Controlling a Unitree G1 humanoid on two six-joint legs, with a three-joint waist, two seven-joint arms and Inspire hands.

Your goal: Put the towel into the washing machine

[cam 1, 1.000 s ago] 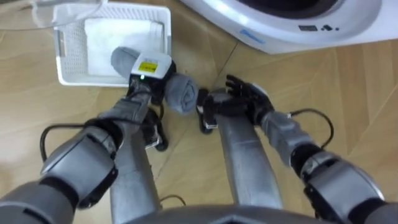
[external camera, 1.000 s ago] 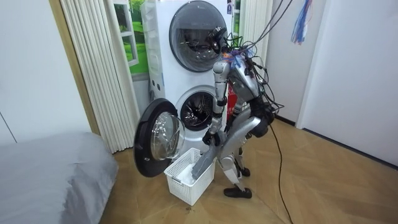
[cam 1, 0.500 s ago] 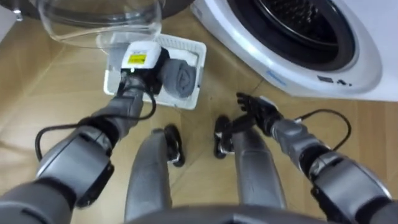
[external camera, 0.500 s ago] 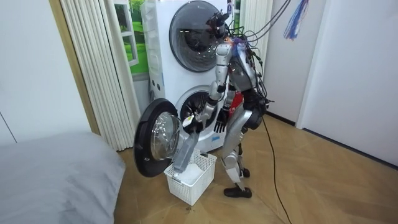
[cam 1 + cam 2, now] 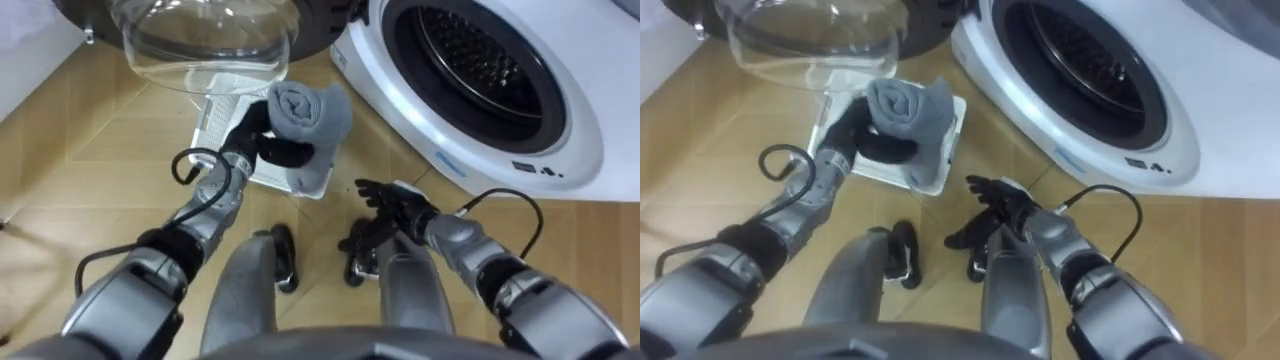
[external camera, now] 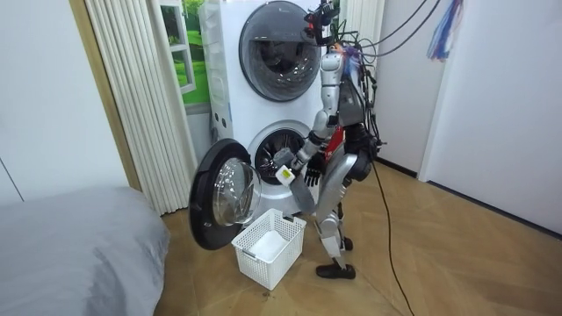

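Towel (image 5: 308, 115), rolled, sat clenched in the left hand (image 5: 268, 145) above the basket (image 5: 218, 112), the open drum (image 5: 480, 70) up and right of that hand; best swung across clear of the door (image 5: 200, 40); right hand (image 5: 392, 200) relaxed, empty.

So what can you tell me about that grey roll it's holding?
It is a grey towel, soft cloth rolled into a thick bundle with a spiral showing at its end. The left robot hand grips it, fingers curled round it, holding it in the air above the white basket, left of the washing machine's open drum. Nothing else touches it.
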